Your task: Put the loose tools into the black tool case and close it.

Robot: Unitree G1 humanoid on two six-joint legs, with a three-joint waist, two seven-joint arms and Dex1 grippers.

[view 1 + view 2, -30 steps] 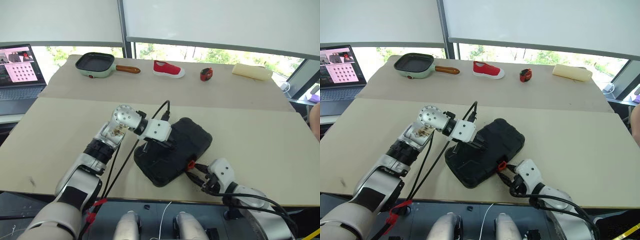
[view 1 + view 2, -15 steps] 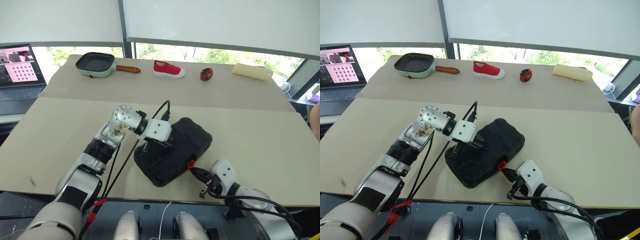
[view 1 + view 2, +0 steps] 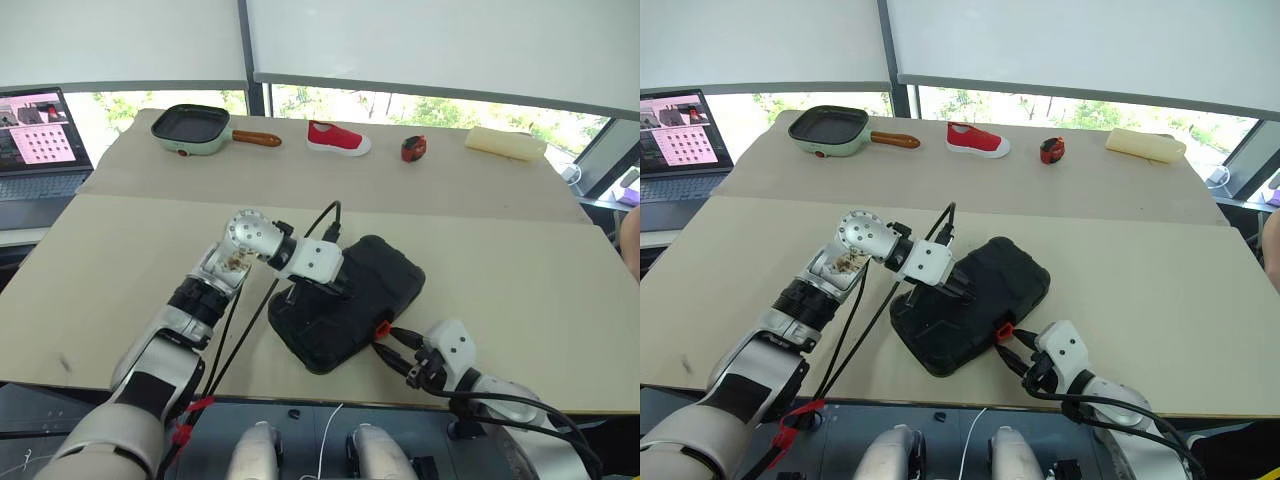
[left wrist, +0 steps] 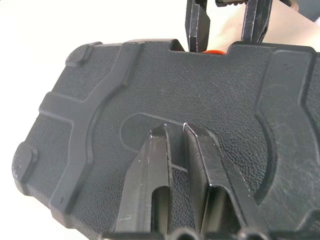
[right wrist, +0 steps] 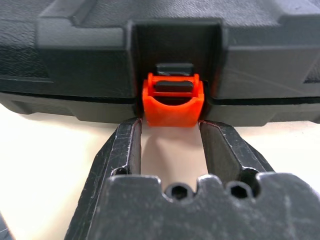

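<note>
Beige worktop [image 3: 520, 270] carries the closed, rigid black textured plastic tool case [image 3: 375, 280]. Left end effector [image 4: 172, 131], clenched, presses the lid; right end effector [image 5: 170, 129], released, straddles the small orange latch [image 5: 172, 102], the proper contact point.

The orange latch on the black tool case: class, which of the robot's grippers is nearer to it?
Right. The right gripper has its open fingers at either side of the orange latch; the left gripper rests on the case's lid, farther away.

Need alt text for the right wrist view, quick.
The right end effector sits open at the closed black case, one finger on each side of its orange latch. Beige table shows beneath.
</note>
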